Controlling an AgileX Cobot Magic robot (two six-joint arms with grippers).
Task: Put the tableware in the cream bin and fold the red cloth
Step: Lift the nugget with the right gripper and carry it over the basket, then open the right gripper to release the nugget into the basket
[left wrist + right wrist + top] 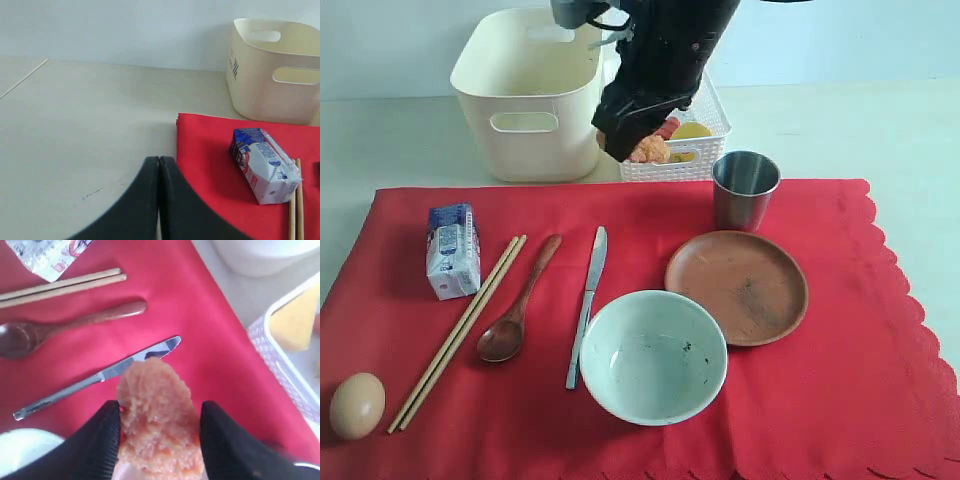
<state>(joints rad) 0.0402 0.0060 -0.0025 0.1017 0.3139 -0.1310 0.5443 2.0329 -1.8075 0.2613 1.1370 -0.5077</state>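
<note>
- right gripper [161, 409] pinches a rough orange food piece [155, 390] above the red cloth [840, 400] near its far edge
- left gripper [159, 167] pressed together, empty, beside the cloth's left edge

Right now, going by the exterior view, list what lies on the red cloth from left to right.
Egg, milk carton, wooden spoon, table knife, bowl, brown plate. Chopsticks and steel cup left out: their places overlap others'.
</note>
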